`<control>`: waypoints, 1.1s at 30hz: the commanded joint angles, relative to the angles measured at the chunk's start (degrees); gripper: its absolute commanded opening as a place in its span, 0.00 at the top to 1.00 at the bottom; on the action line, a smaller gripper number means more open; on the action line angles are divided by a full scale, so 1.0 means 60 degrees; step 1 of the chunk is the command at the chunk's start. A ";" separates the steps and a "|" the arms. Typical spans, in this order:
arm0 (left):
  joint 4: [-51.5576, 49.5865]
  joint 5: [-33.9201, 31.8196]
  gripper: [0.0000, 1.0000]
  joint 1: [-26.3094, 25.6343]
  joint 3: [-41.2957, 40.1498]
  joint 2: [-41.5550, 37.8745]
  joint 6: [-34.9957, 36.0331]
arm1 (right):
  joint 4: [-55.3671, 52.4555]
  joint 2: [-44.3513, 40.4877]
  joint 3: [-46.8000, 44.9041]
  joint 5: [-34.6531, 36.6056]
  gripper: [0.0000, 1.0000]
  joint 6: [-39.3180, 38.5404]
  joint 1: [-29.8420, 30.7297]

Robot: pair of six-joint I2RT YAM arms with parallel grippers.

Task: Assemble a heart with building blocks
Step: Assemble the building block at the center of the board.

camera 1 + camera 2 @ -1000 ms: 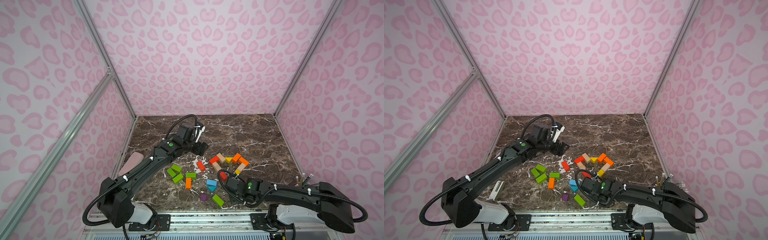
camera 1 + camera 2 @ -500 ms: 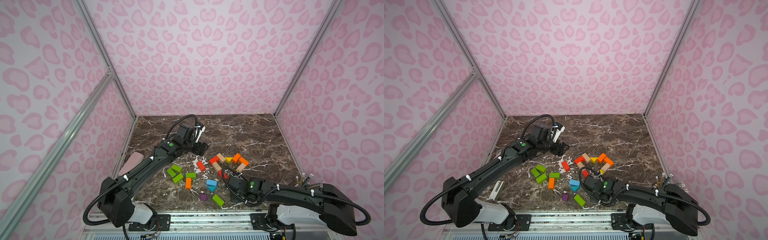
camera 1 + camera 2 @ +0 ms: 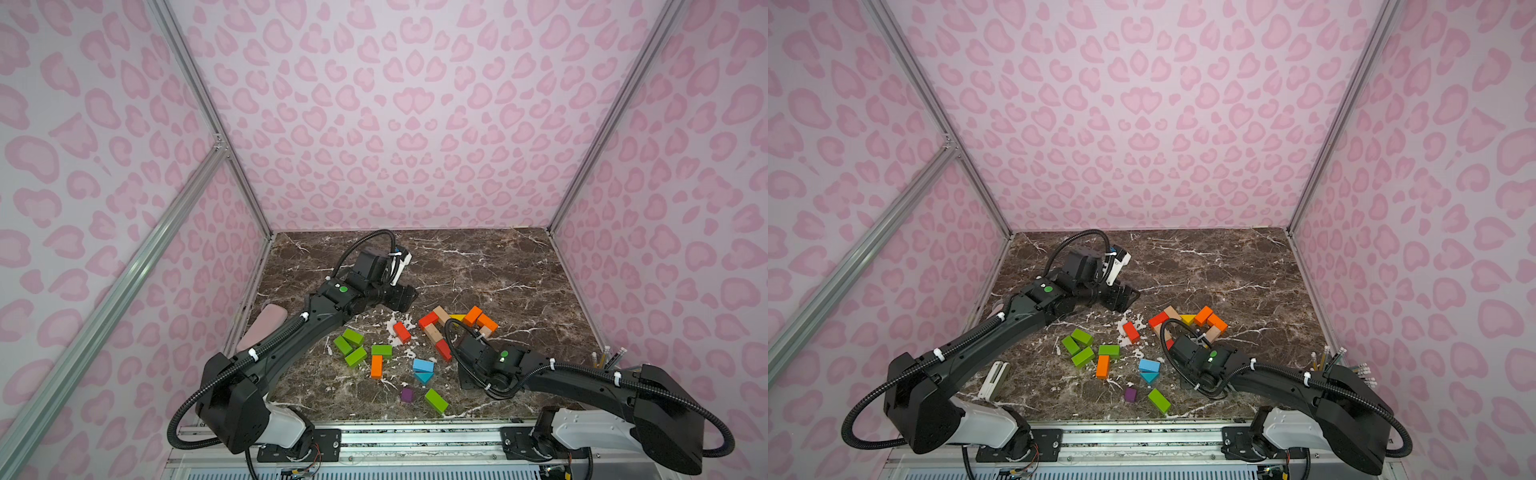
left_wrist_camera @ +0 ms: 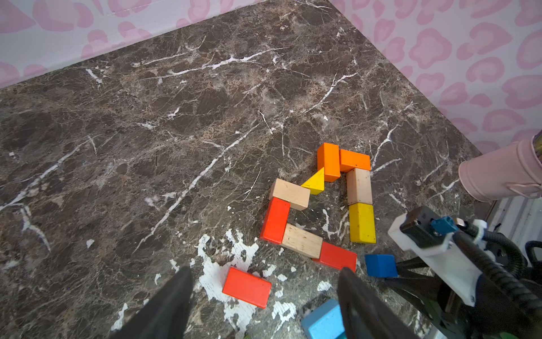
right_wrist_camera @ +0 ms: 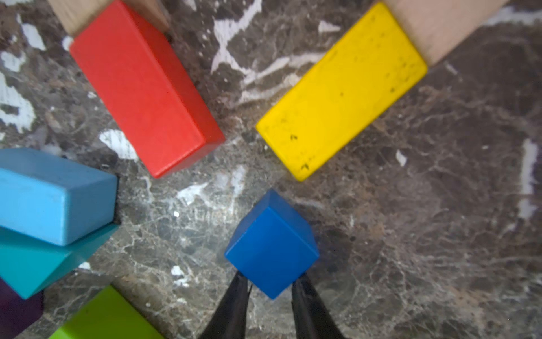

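Note:
The building blocks form a partial heart outline point(image 4: 359, 186) of orange, tan, yellow and red bricks on the marble floor point(image 3: 478, 266), seen in both top views. My right gripper point(image 5: 269, 278) is shut on a small blue cube point(image 5: 272, 243), held corner-first just short of the gap between the red brick point(image 5: 143, 88) and the yellow brick point(image 5: 343, 88). I cannot tell whether the cube touches the floor. My left gripper point(image 4: 265, 276) hangs open above a loose red brick point(image 4: 246, 286) to the left of the outline, holding nothing. The top views hide the cube under the right wrist point(image 3: 482, 357).
Loose green bricks point(image 3: 353, 345), an orange brick point(image 3: 376, 366), a light blue brick point(image 3: 423, 365) over a teal prism, a purple cube point(image 3: 407, 395) and a green brick point(image 3: 436, 401) lie near the front. A pink cup point(image 4: 498, 179) with pencils point(image 3: 606, 357) stands at the right wall.
My right gripper's jaws have closed on the blue cube, and that arm has shifted slightly forward. The left arm has not moved.

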 commanded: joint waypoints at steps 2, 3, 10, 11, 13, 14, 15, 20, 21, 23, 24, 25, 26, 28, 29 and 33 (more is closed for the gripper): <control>0.0495 0.0054 0.20 0.0008 0.0012 0.0046 -0.0060 | 0.0456 0.0176 0.0167 -0.0069 0.69 -0.0630 -0.0154; 0.0487 0.0049 0.20 0.0001 0.0017 0.0059 -0.0062 | 0.0491 0.0228 0.0194 -0.0074 0.69 -0.0673 -0.0165; 0.0476 0.0055 0.20 0.0000 0.0006 0.0076 -0.0060 | 0.0754 0.0480 0.0370 -0.0147 0.69 -0.0773 -0.0307; 0.0480 0.0056 0.20 0.0000 0.0009 0.0076 -0.0062 | 0.0788 0.0527 0.0425 -0.0168 0.69 -0.0750 -0.0299; 0.0482 0.0050 0.20 0.0001 0.0014 0.0075 -0.0064 | 0.0775 0.0634 0.0526 -0.0124 0.69 -0.0714 -0.0323; 0.0483 0.0040 0.20 0.0001 0.0003 0.0061 -0.0067 | 0.0718 0.0698 0.0569 -0.0045 0.69 -0.0636 -0.0337; 0.0483 0.0036 0.20 0.0002 0.0003 0.0061 -0.0063 | 0.0686 0.0716 0.0589 -0.0003 0.69 -0.0610 -0.0340; 0.0490 0.0062 0.20 0.0000 -0.0012 0.0061 -0.0095 | 0.0605 0.0610 0.0650 0.0031 0.69 -0.0524 -0.0367; 0.0503 0.0069 0.20 0.0004 -0.0018 0.0065 -0.0109 | 0.0514 0.0561 0.0671 0.0109 0.69 -0.0509 -0.0379; 0.0518 0.0106 0.20 0.0003 -0.0035 0.0105 -0.0148 | 0.0416 0.0459 0.0660 0.0142 0.68 -0.0552 -0.0464; 0.0542 0.0121 0.20 0.0000 -0.0040 0.0131 -0.0175 | 0.0331 0.0410 0.0669 0.0171 0.68 -0.0567 -0.0483; 0.0564 0.0121 0.21 0.0008 -0.0061 0.0147 -0.0224 | 0.0306 0.0350 0.0665 0.0196 0.68 -0.0594 -0.0487; 0.0607 0.0148 0.21 0.0001 -0.0069 0.0173 -0.0284 | 0.0249 0.0275 0.0675 0.0201 0.68 -0.0635 -0.0518; 0.0845 0.0353 0.21 0.0001 -0.0185 0.0248 -0.0546 | 0.0219 0.0133 0.0718 0.0209 0.68 -0.0785 -0.0557; 0.1066 0.0518 0.22 0.0000 -0.0289 0.0302 -0.0729 | 0.0252 0.0070 0.0750 0.0193 0.68 -0.0931 -0.0565; 0.2088 0.0853 0.24 0.0000 -0.0854 0.0624 -0.1458 | 0.0521 -0.0111 0.0864 -0.0109 0.67 -0.1720 -0.0548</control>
